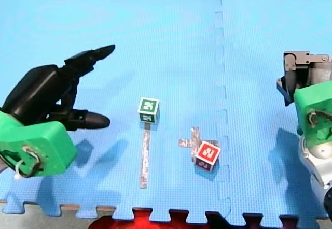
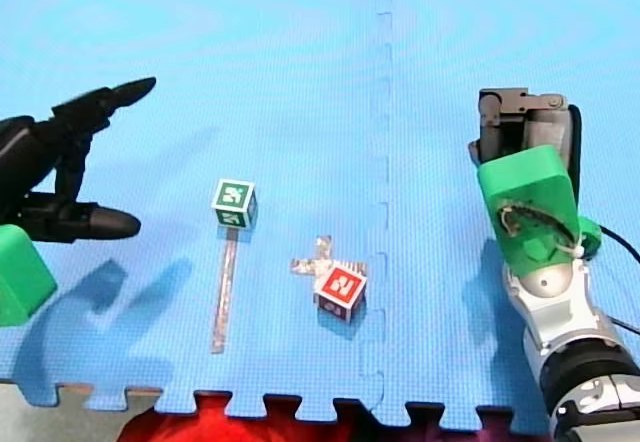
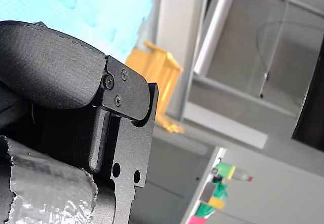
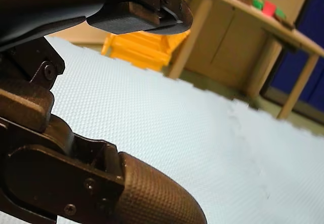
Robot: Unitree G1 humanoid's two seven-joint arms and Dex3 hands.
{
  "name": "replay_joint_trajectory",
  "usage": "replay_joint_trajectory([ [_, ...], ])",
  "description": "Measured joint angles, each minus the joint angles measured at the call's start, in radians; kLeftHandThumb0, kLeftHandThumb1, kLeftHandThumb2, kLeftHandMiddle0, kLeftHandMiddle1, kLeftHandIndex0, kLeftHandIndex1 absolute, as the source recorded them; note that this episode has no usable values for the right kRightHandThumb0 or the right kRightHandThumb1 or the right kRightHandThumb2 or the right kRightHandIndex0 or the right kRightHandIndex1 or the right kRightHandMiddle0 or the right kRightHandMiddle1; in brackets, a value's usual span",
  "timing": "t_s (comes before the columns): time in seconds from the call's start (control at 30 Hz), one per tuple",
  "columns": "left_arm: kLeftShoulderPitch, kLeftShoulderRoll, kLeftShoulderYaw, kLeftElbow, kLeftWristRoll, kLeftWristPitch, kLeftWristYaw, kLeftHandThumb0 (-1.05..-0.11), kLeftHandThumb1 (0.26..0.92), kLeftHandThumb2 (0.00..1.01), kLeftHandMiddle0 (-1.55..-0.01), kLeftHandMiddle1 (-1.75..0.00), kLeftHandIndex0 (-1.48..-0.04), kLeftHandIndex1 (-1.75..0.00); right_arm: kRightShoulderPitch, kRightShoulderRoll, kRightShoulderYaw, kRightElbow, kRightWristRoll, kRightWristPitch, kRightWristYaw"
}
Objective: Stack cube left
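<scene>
- On the blue mat (image 1: 171, 42), the green cube (image 1: 148, 109) stands at a tape strip's (image 1: 145, 159) far end. The red cube (image 1: 207, 155) sits apart to its right, by a tape cross (image 1: 189, 140).
- Left hand (image 1: 54, 91) hovers left of the green cube, holding nothing.
- Right hand (image 2: 520, 127) is at the mat's right side; I cannot tell its state.
- Second wrist view adds a wooden table (image 4: 295, 87) beyond the mat, coloured blocks (image 4: 268, 7) on it.

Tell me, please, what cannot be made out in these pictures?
Right hand, at the mat's right: open or shut unclear; its green mount partly covers it in the head views.
Left hand, at the mat's left, holding nothing: arm cut by the edge.
Cross tape: partly under the red cube.
Green cube: marker too small to read.
</scene>
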Motion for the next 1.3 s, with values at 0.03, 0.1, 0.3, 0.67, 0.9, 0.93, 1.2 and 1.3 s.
replay_joint_trajectory([
  [0.03,0.002,-0.003,0.003,0.002,0.000,-0.009,0.000,-1.048,0.877,0.00,-0.82,-1.75,-0.27,-0.01,0.002,0.000,0.000,0.001,0.000,-0.002,0.001],
  [0.1,0.005,-0.008,0.008,0.009,-0.001,-0.031,0.002,-1.048,0.875,0.00,-0.82,-1.75,-0.27,-0.01,0.005,0.000,-0.001,0.003,0.000,-0.004,0.001],
  [0.3,0.009,-0.025,0.034,0.030,0.025,-0.051,0.079,-1.048,0.872,0.00,-0.83,-1.75,-0.31,-0.02,0.014,-0.002,0.000,0.005,-0.003,-0.008,0.002],
  [0.67,-0.097,-0.073,0.039,0.166,0.026,0.065,0.087,-1.048,0.830,0.00,-0.93,-1.75,-0.62,-0.09,0.027,-0.009,0.002,0.005,-0.006,-0.017,0.004],
  [0.9,-0.184,-0.089,0.009,0.311,0.049,0.083,0.056,-1.048,0.803,0.00,-0.97,-1.75,-0.66,-0.07,0.031,-0.014,0.005,-0.001,-0.010,-0.017,0.003],
  [0.93,-0.190,-0.091,0.006,0.318,0.049,0.092,0.050,-1.048,0.800,0.00,-0.97,-1.75,-0.67,-0.07,0.031,-0.015,0.005,-0.002,-0.010,-0.017,0.003],
  [1.2,-0.209,-0.114,-0.004,0.338,0.024,0.091,-0.014,-1.048,0.761,0.00,-0.96,-1.75,-0.85,-0.11,0.032,-0.022,0.005,-0.016,-0.009,-0.020,0.009],
  [1.3,-0.209,-0.122,-0.007,0.337,0.022,0.088,-0.021,-1.048,0.760,0.00,-0.96,-1.75,-0.88,-0.10,0.034,-0.024,0.004,-0.021,-0.007,-0.025,0.013],
])
